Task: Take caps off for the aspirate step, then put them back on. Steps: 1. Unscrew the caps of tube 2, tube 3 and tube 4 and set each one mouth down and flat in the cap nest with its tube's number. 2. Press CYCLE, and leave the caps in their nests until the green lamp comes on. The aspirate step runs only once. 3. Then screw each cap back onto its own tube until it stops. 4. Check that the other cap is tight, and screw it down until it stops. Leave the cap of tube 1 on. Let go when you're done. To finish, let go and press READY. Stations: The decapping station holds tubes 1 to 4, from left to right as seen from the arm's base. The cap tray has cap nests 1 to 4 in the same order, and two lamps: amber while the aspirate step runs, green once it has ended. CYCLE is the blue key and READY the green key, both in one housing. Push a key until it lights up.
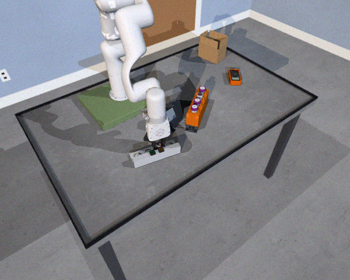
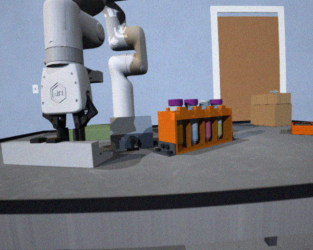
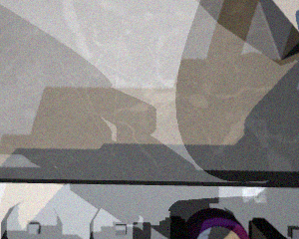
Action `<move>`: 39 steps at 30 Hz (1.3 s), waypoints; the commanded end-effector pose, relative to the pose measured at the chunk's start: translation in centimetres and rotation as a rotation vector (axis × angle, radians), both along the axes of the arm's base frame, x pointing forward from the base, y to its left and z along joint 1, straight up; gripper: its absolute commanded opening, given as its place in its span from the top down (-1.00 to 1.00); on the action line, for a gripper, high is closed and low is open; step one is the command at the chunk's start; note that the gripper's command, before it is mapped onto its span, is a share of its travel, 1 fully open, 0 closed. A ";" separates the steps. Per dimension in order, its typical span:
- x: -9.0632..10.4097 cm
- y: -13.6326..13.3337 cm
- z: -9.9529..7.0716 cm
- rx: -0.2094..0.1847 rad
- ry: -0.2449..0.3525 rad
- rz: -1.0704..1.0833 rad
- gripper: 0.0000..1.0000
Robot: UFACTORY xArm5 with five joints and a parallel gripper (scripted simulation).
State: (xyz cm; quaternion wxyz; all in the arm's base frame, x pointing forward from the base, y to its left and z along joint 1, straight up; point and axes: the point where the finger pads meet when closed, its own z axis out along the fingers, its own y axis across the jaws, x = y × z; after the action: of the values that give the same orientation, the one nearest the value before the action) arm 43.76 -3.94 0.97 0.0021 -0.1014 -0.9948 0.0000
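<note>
- The pincer (image 2: 69,135) is low over the white tray (image 2: 48,154) at the left of the side view, its fingers reaching down to the tray's top face. It pinches a purple cap (image 3: 219,224), which shows only as an arc at the bottom edge of the wrist view.
- The tray's front wall hides the cap in the side view and the arm hides it from above. I cannot tell which hollow it is over, or whether it is seated yet.
- Wrong hollow: the open tube (image 2: 204,102) is third from the left in the orange rack (image 2: 167,126). If the cap goes into a neighbouring hollow, its number will not match, and it may later go back on the wrong tube.
- Tilted cap: if the cap catches the hollow's rim when the fingers spread, it will probably lean instead of lying flat, mouth down.
- Early release: letting go above the hollow could make the cap bounce, roll or flip mouth up.
- Pushing too deep: more downward travel with the cap bottomed out could jam it, or shove the tray sideways on the table (image 2: 205,172).
- Dragging out: lifting before the fingers have fully spread could pull the cap back up.
- Side knock: the fingers are close to the two small lamps (image 1: 151,151), so a sideways exit could clip them.
</note>
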 end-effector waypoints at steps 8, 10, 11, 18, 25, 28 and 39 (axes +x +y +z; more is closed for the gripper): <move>0.4 0.0 -0.2 0.001 -0.007 0.000 1.00; 0.4 0.0 -0.2 0.001 -0.007 0.000 1.00; 0.4 0.0 -0.2 0.001 -0.007 0.000 1.00; 0.3 0.0 -0.3 0.001 -0.007 0.000 1.00; 0.3 0.0 -0.4 0.001 -0.007 0.000 1.00; 0.3 0.0 -0.5 0.001 -0.007 0.000 1.00; 0.3 0.0 -1.0 0.001 -0.007 0.000 1.00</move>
State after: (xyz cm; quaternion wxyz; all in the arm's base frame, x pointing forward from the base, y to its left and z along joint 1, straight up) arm 43.91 -3.95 0.11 0.0005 -0.1014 -0.9948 0.0000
